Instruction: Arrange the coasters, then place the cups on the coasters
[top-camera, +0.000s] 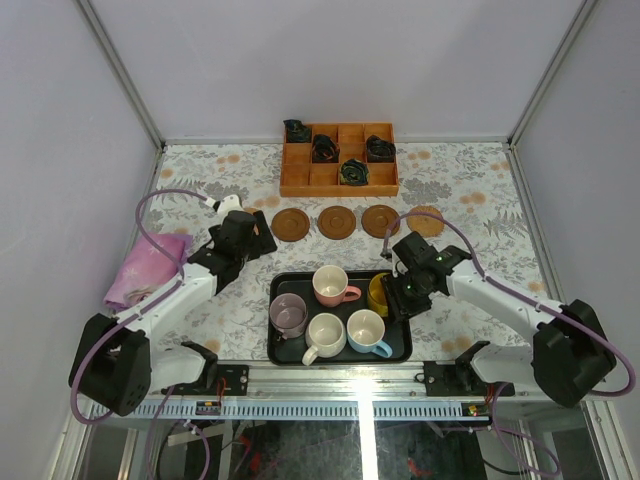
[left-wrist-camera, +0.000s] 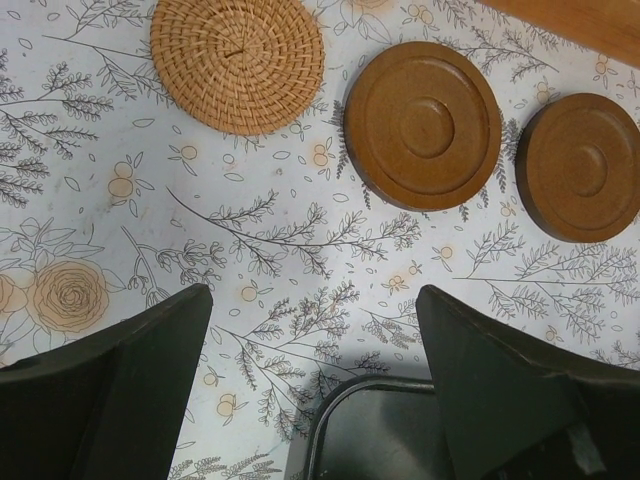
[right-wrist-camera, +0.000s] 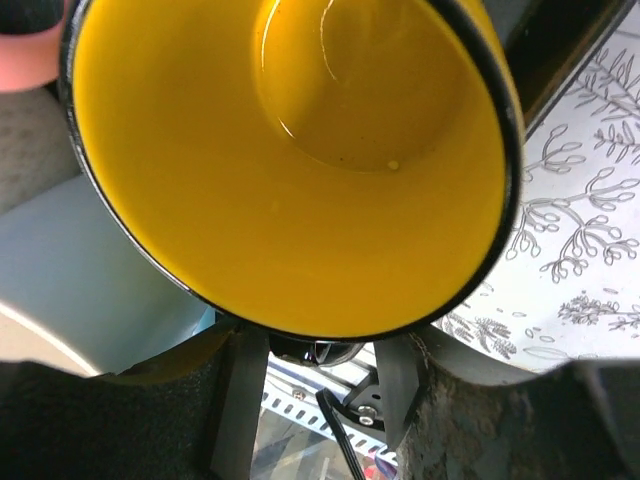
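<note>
We see the yellow cup (right-wrist-camera: 290, 170), glossy inside with a thin dark rim, at the right edge of the black tray (top-camera: 283, 350). Our right gripper (top-camera: 393, 293) is right at it, grip unclear; our left gripper (left-wrist-camera: 313, 330) gapes wide off the tray's far-left corner.

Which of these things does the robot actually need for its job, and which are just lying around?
Needed: coasters; pink cup, yellow cup, white cup, blue cup, mauve cup.
Lying about: wooden box with dark bundles, pink cloth, black tray.
</note>
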